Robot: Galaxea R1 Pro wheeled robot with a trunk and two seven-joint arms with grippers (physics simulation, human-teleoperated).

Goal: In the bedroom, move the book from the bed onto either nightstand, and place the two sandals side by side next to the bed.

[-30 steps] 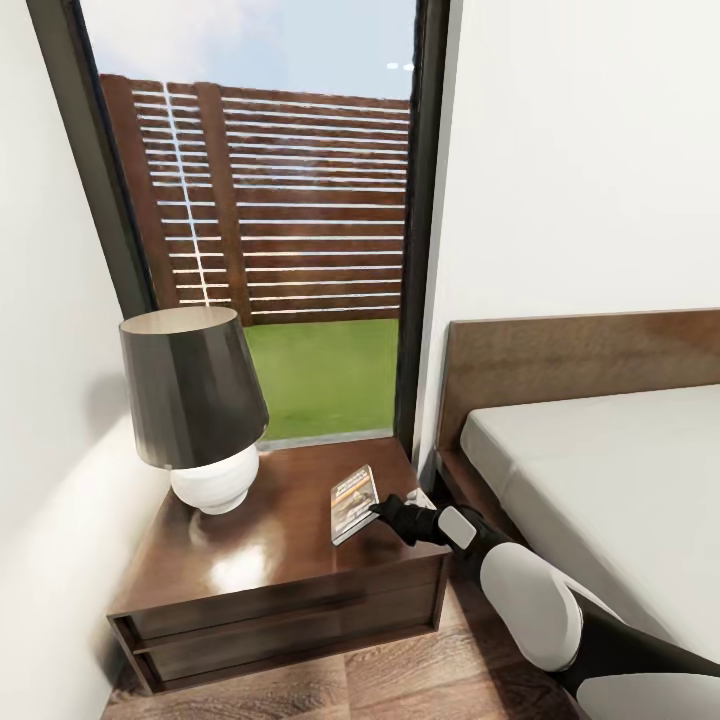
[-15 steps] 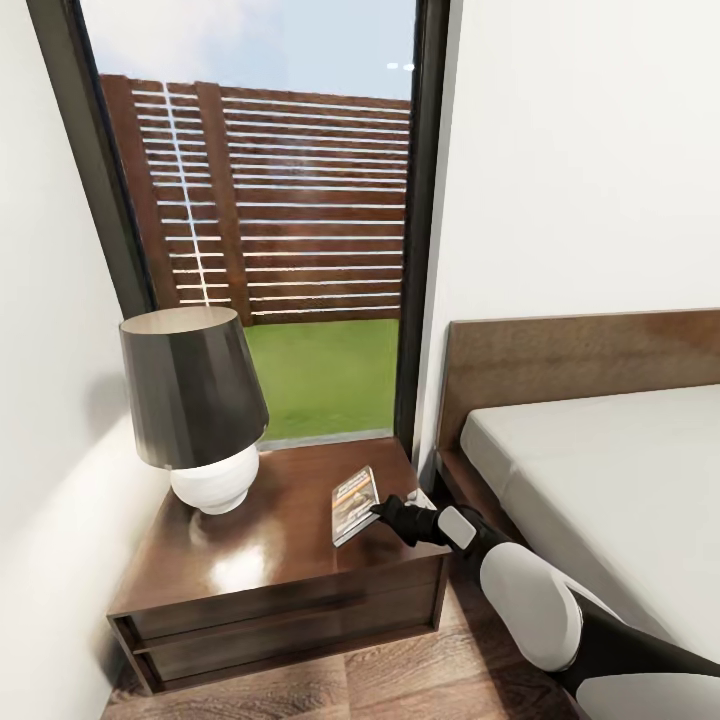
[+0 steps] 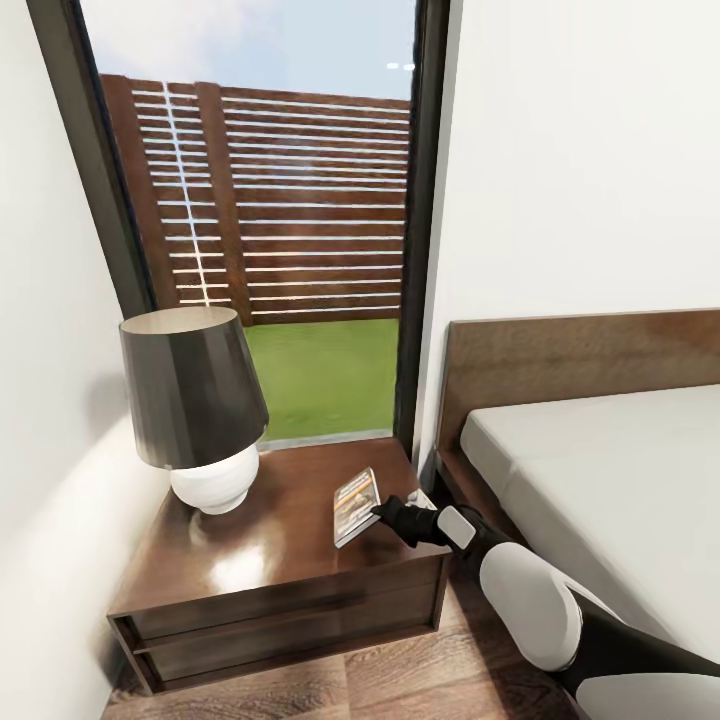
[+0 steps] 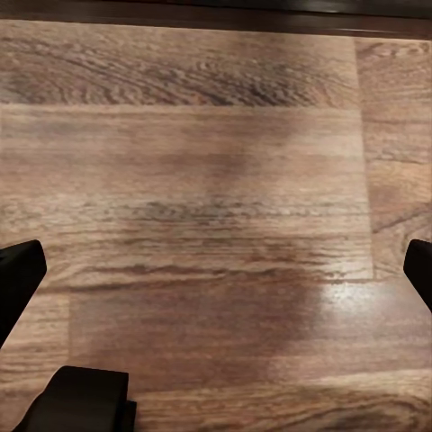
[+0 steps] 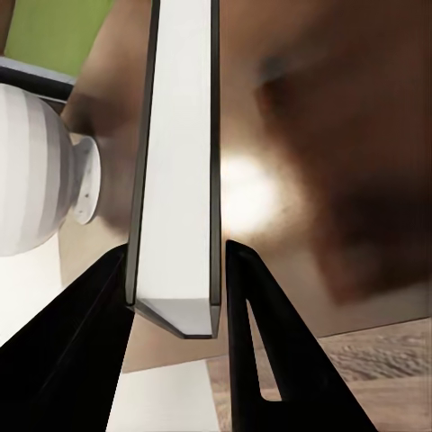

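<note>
The right gripper, jaws clamped on the book, holds it tilted low over the nightstand (lamp beyond). Best lowered flat before letting go. The left gripper, jaws apart, faces floor.

Glossy dark wood nightstand, shiny wood-plank floor, paper book.

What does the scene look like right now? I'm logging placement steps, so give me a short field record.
book: over nightstand top, near the edge facing the bed, tilted
right tool: shut on book, a finger on each side
left tool: open, above wood floor
nightstand: lamp on its far left
bed: mattress bare
</note>
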